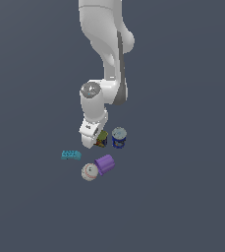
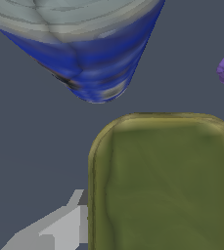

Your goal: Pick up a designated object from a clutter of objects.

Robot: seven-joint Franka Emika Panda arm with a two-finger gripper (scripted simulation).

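Five items in clutter | step: descent onto tin [image 2: 165,183], just left of blue can [image 1: 119,137] in exterior view | gripper [image 1: 90,139] at tin, one finger [image 2: 55,229] beside it, opening indiscernible, grasp unconfirmed | next: close across tin, lift.

Exterior view distant, high, facing arm and clutter, wrist view close above tin [image 2: 165,183], both showing blue can [image 1: 119,137].
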